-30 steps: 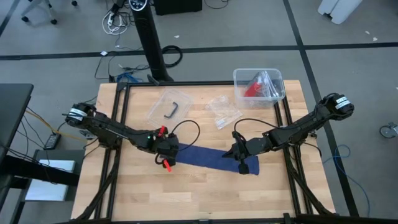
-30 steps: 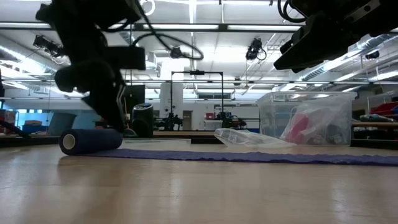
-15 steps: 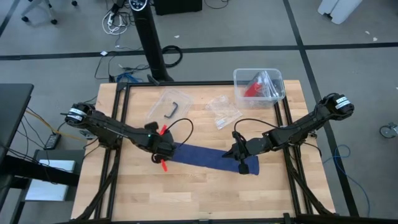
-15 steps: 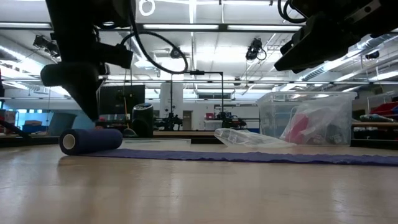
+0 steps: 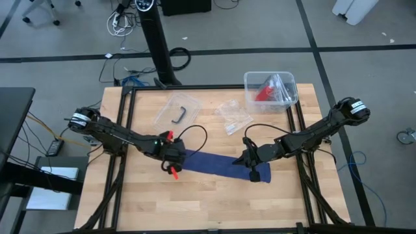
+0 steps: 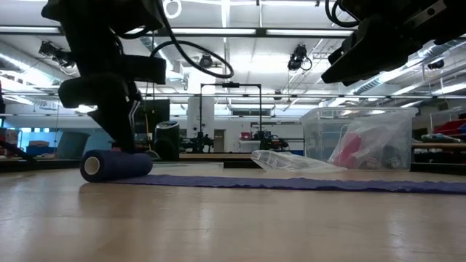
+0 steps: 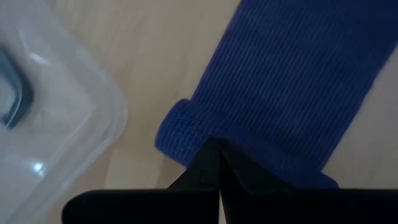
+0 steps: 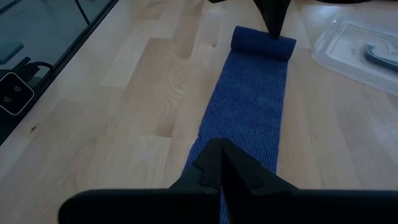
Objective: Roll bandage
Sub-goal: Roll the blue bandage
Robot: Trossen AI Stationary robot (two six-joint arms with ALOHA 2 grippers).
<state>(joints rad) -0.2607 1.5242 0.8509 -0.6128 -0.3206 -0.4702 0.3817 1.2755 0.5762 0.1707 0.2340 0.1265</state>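
Note:
The dark blue bandage (image 5: 214,164) lies as a flat strip across the middle of the wooden table. Its left end is wound into a small roll (image 6: 116,165) that rests on the wood. My left gripper (image 5: 174,158) is shut and stands on that roll. My right gripper (image 5: 253,172) is shut over the strip's flat right end (image 8: 249,124). In the right wrist view the roll (image 8: 264,40) lies at the strip's far end, with the left gripper's tip above it. My left gripper presses its shut fingertips (image 6: 124,142) on the top of the roll (image 7: 180,134), about midway along it. The fingers come steeply from above, slanting from the table's left. The roll lies on the table, and the strip runs out flat from under it. My right gripper's shut tip (image 8: 219,146) lies over the strip near its right end, slanting down from the table's right. I cannot tell whether it touches the cloth.
A clear lid with a dark handle (image 5: 177,110) lies behind the roll. A clear plastic bag (image 5: 234,116) lies at the far middle. A clear box (image 5: 270,89) holding a red item stands at the far right. Bare wood lies along the near edge.
My left gripper drew back off the roll toward the table's left. It then came back down onto the roll. The roll has rolled a little toward the table's right along the strip, and the rest of the strip has stayed flat.

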